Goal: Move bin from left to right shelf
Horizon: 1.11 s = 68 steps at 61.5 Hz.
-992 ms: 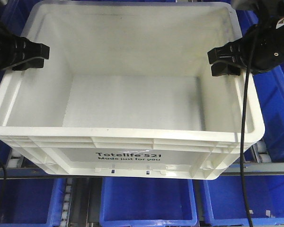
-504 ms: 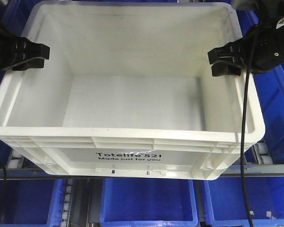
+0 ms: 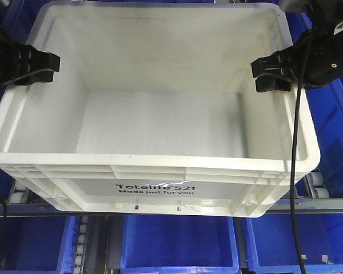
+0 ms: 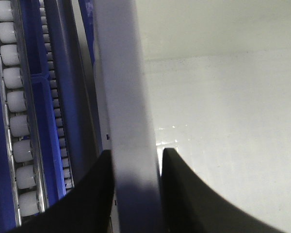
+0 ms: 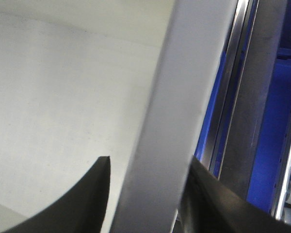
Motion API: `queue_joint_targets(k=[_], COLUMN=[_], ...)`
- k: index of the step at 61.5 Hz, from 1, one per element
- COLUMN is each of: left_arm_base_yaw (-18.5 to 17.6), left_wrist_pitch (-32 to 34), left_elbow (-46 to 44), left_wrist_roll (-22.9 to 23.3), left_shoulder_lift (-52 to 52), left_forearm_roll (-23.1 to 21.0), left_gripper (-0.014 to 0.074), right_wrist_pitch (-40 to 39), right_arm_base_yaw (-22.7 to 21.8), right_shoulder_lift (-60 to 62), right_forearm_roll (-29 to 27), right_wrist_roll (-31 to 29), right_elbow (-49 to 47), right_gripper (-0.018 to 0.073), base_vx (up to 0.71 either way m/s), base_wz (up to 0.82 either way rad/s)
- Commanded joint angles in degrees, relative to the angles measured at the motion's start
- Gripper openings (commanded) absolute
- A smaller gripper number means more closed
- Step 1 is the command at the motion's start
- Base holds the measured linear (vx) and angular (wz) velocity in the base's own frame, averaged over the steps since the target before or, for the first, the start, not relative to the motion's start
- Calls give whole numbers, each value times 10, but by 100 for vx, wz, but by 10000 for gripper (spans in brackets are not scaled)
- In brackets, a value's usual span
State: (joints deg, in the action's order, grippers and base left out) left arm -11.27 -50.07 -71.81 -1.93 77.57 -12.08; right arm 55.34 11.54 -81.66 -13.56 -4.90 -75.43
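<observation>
Blue plastic bins (image 3: 180, 245) on a rack of grey metal rails (image 3: 326, 204) and white roller tracks (image 4: 17, 97) show below the large white rectangular plastic bin (image 3: 154, 161) and on both its sides. The bin is empty, with black print "Totelife 521 Made just for you" on its ribbed front wall. A rail runs under that wall; whether the bin rests on it I cannot tell. The black left hand (image 3: 46, 68) straddles the bin's left rim, one finger inside and one outside, both pressed against it. The black right hand (image 3: 262, 75) clamps the bin's right rim likewise.
</observation>
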Motion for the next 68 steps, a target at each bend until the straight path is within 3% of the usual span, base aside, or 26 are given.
queue_joint_targets(k=[1, 36, 68], left_arm_base_yaw=[-3, -3, -3], left_wrist_pitch=[51, 56, 97], left_elbow=[-24, -24, -23], left_wrist_roll=[-17, -17, -17], left_shoulder_lift=[-30, -30, 1], left_forearm_roll=[-24, -25, -35], left_gripper=[-5, -5, -5], right_wrist_pitch=[-47, -51, -118], right_arm_base_yaw=[-3, -3, -3], right_shoulder_lift=[22, 22, 7], right_forearm_roll=[1, 1, 1], right_wrist_roll=[-13, -13, -25], right_elbow=[-23, -23, -23], right_gripper=[-4, -4, -4], base_vx=[0, 0, 0], base_wz=[0, 0, 0])
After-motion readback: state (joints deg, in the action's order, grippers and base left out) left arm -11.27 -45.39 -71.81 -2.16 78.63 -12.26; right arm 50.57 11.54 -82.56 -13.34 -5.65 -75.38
